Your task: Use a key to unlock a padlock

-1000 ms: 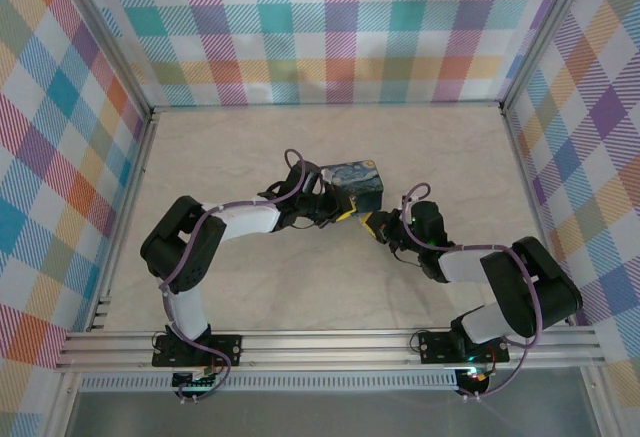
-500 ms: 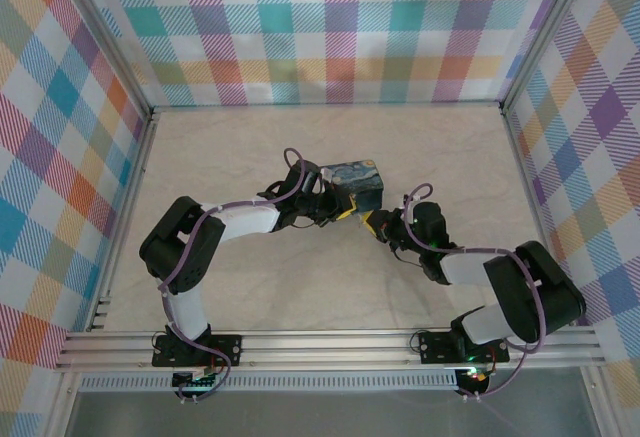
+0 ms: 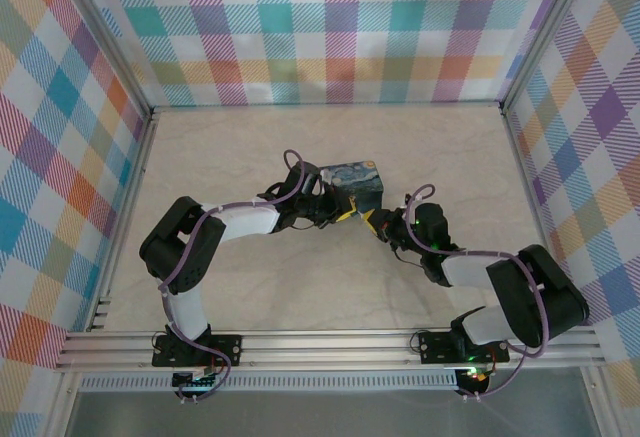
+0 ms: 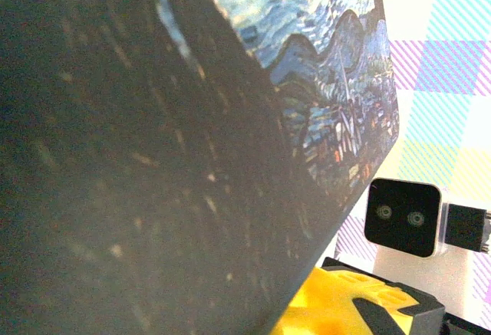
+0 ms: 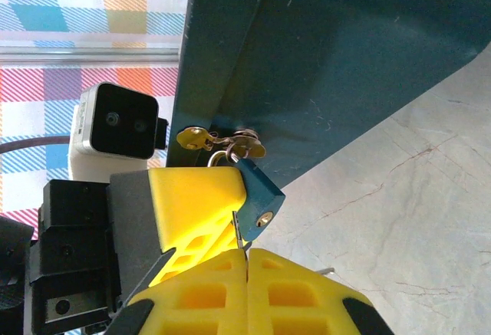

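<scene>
The two arms meet near the middle of the beige table (image 3: 230, 147), in front of a box (image 3: 352, 179) printed with a swirling blue night-sky painting. In the top view the left gripper (image 3: 343, 213) and the right gripper (image 3: 372, 221) sit tip to tip just beside the box's near corner.

The right wrist view gives the detail. A small blue padlock (image 5: 257, 193) hangs tilted from a brass hasp (image 5: 229, 143) on the dark teal side of the box (image 5: 345, 59), its round keyhole facing the camera. The left gripper's yellow finger (image 5: 196, 193) lies against the padlock's upper end, and the jaws look closed down on the lock there (only one finger shows plainly). Above that finger is the left wrist camera (image 5: 115, 129).

The right gripper (image 5: 247, 252) has its yellow fingers pressed together, pinching the key (image 5: 241, 235), a thin metal blade standing up out of the seam between them. The blade's tip is just beside the padlock's lower left edge, next to the keyhole rather than in it.

In the left wrist view the painted box (image 4: 322, 82) looms very close, dark and blurred on its near face, with the right wrist camera (image 4: 403, 216) past its corner against the plaid wall (image 4: 453, 67)
</scene>
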You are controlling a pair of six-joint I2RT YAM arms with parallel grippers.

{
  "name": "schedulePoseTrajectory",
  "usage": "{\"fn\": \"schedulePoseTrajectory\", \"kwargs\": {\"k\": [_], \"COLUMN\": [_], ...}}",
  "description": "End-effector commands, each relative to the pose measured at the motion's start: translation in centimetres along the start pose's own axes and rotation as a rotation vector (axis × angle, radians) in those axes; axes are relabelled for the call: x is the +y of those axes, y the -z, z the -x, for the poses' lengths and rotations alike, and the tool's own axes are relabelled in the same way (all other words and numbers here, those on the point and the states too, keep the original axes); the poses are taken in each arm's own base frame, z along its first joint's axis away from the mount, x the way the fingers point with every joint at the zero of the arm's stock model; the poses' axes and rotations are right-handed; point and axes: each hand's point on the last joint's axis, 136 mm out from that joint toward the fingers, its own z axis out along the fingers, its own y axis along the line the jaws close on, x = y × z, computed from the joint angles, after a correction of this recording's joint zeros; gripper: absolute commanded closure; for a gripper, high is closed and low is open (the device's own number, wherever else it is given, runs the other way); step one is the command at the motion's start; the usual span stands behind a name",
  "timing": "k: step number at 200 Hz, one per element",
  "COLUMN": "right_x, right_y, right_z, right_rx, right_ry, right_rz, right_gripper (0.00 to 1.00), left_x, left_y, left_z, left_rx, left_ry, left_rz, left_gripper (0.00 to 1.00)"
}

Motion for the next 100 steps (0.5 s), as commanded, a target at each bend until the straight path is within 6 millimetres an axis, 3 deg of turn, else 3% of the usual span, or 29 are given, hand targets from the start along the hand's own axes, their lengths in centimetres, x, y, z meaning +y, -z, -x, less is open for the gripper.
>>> {"fn": "schedulePoseTrajectory", "kwargs": {"k": [1, 100], "right_x": [0.7, -0.3], "right_y": [-0.3, -0.3], "right_z": [-0.3, -1.1], "right_rx": [0.009, 0.022], "right_ry": [0.017, 0.000], "right_rz": [0.035, 0.034], "right_gripper": [1.00, 1.00], "left_x": [-2.4, -2.7], "left_y": [0.8, 0.9], "left_z": [0.1, 0.2], "left_rx": [-0.009, -0.015], "left_ry": [-0.028, -0.030], "left_rz": [-0.076, -0.083], "left_gripper": [0.95, 0.96]}}
